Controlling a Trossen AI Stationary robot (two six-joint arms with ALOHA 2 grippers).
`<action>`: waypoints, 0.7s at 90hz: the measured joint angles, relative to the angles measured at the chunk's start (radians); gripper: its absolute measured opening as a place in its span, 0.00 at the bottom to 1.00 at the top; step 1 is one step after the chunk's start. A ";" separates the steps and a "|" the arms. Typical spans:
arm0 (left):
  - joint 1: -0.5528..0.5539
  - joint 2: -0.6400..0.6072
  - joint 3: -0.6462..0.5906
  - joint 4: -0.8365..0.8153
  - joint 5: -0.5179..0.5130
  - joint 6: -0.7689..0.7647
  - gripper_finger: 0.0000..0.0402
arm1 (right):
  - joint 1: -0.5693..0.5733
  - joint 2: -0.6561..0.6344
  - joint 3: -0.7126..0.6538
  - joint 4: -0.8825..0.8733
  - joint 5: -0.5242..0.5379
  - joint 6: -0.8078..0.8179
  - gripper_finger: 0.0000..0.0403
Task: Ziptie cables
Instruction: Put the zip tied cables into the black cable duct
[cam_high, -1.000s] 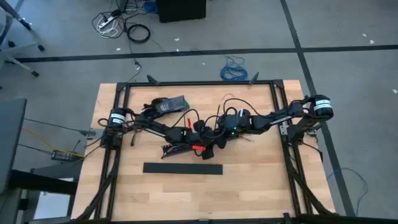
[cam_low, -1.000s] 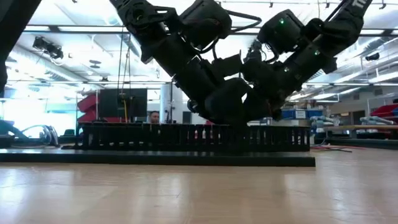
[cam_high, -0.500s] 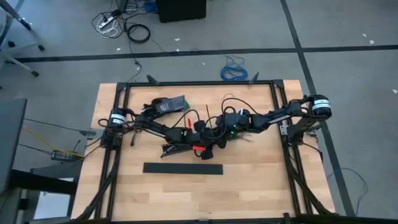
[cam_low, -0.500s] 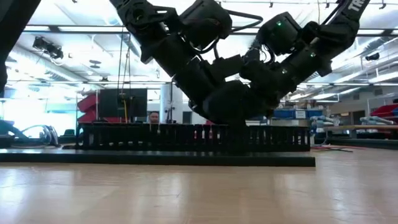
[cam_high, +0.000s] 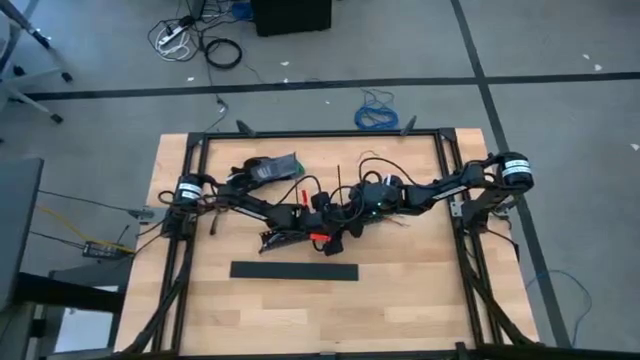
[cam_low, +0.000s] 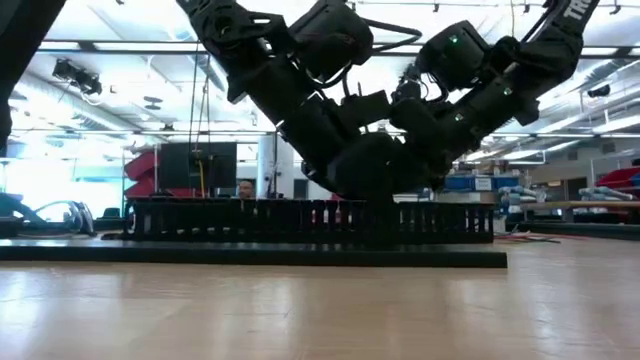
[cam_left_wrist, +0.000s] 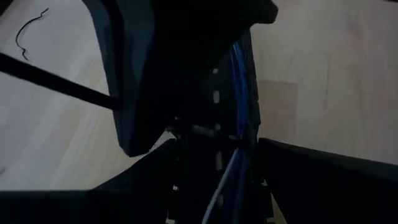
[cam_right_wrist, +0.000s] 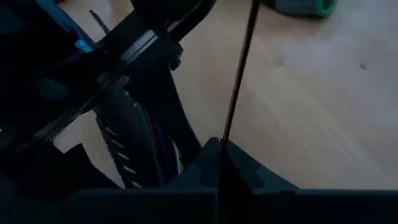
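Cables (cam_left_wrist: 239, 81): blue and pale wires run together as a bundle at the middle of the tabletop (cam_high: 400, 290), directly between the two arms. In the left wrist view the bundle passes through the left gripper (cam_high: 300, 222), whose jaws are wide apart on either side of it. The right gripper (cam_high: 343, 205) sits just beside the left one, and its jaws are clenched on one of the zipties (cam_right_wrist: 239, 81), a thin straight black strip that stands up out of the fingers. In the high view the same strip (cam_high: 338, 180) projects toward the far edge of the frame. A long plain black strip lies flat on the near side of both grippers, apart from them.
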 joint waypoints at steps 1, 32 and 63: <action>0.000 0.000 0.000 0.000 0.000 -0.001 0.53 | 0.000 0.000 0.000 0.000 0.001 0.000 0.00; -0.008 0.000 0.000 0.007 0.004 0.060 0.53 | -0.023 0.001 0.000 0.015 -0.076 -0.045 0.00; -0.024 0.002 0.008 0.026 0.044 0.203 0.53 | -0.097 0.004 0.006 -0.029 -0.127 -0.003 0.00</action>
